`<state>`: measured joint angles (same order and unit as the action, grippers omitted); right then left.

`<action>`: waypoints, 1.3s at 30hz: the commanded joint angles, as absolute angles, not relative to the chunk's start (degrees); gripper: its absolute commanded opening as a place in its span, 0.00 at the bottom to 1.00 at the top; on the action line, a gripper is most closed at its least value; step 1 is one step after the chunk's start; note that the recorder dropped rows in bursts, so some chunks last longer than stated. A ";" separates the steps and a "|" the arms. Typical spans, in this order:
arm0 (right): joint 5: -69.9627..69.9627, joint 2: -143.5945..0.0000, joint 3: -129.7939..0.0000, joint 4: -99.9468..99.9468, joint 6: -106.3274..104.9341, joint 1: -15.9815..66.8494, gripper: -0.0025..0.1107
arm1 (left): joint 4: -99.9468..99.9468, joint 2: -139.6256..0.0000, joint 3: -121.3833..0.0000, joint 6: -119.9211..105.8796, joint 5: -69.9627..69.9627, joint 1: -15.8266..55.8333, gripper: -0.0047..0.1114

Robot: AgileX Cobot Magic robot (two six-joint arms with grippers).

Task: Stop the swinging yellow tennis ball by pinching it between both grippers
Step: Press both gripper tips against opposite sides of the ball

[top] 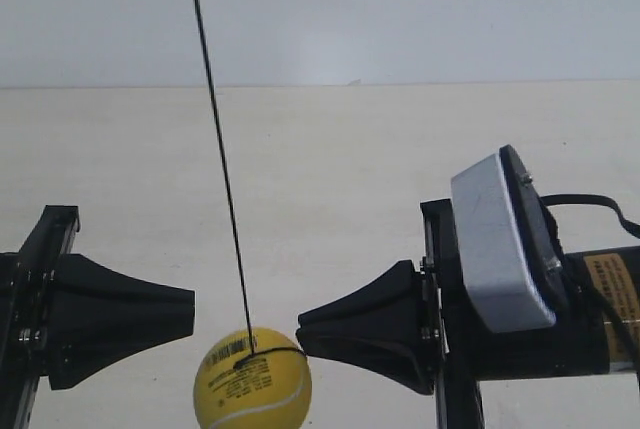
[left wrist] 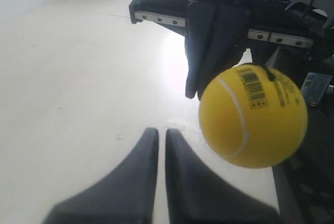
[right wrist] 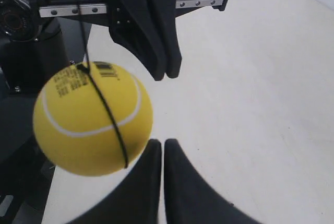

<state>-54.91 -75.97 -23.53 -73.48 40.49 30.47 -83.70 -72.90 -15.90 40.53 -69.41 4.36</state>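
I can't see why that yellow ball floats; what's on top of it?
A thin black string is fastened at the top of the yellow tennis ball and rises out of the picture. Whatever it hangs from lies beyond the top edge, unseen.

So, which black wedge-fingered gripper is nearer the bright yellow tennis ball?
Right. The right gripper nearly touches the yellow tennis ball; the left gripper stands apart across a gap.

One yellow tennis ball (top: 252, 381), one black string (top: 215, 129), two black end effectors (top: 188, 315) (top: 302, 337).
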 commanded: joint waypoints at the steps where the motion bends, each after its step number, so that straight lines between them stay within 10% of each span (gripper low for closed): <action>1: -53.61 -75.99 -24.05 -72.90 40.39 31.28 0.02 | -83.08 -72.97 -16.08 40.39 -69.96 4.69 0.08; 39: -54.55 -75.99 -24.12 -72.55 39.21 31.28 0.02 | -83.74 -72.97 -16.08 40.50 -69.96 4.69 0.08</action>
